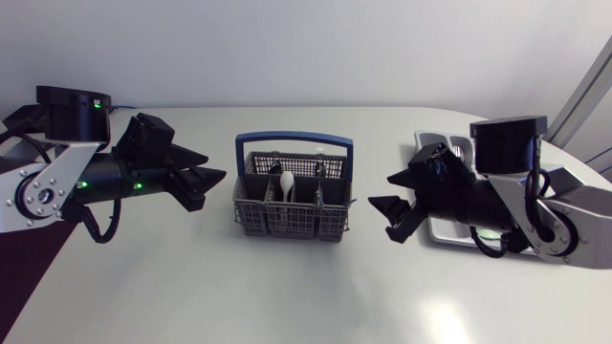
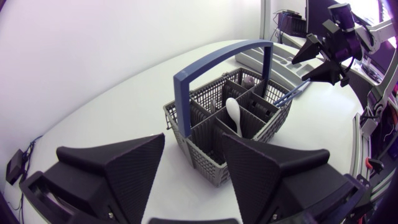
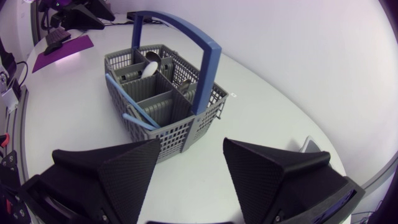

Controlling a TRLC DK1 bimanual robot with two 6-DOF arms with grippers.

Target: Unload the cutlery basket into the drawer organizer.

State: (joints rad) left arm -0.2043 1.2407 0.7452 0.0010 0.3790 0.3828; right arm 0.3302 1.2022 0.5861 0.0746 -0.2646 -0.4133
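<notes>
The grey cutlery basket (image 1: 290,203) with a blue handle (image 1: 294,141) stands mid-table, holding a white spoon (image 1: 287,180) and some metal pieces. My left gripper (image 1: 215,165) hovers open just left of it, empty. My right gripper (image 1: 379,191) is open and empty just right of it. The grey drawer organizer (image 1: 457,143) lies at the right, mostly under my right arm. From the left wrist, the basket (image 2: 233,124) and spoon (image 2: 233,112) sit ahead of the open gripper (image 2: 193,168). From the right wrist, the basket (image 3: 161,93) lies ahead of the open gripper (image 3: 189,171); a blue-handled utensil (image 3: 134,115) rests in its near compartment.
The white table (image 1: 287,296) stretches bare in front of the basket. A purple mat (image 1: 19,277) lies at the left edge under my left arm. In the left wrist view the organizer (image 2: 267,62) lies beyond the basket, beside my right gripper (image 2: 317,59).
</notes>
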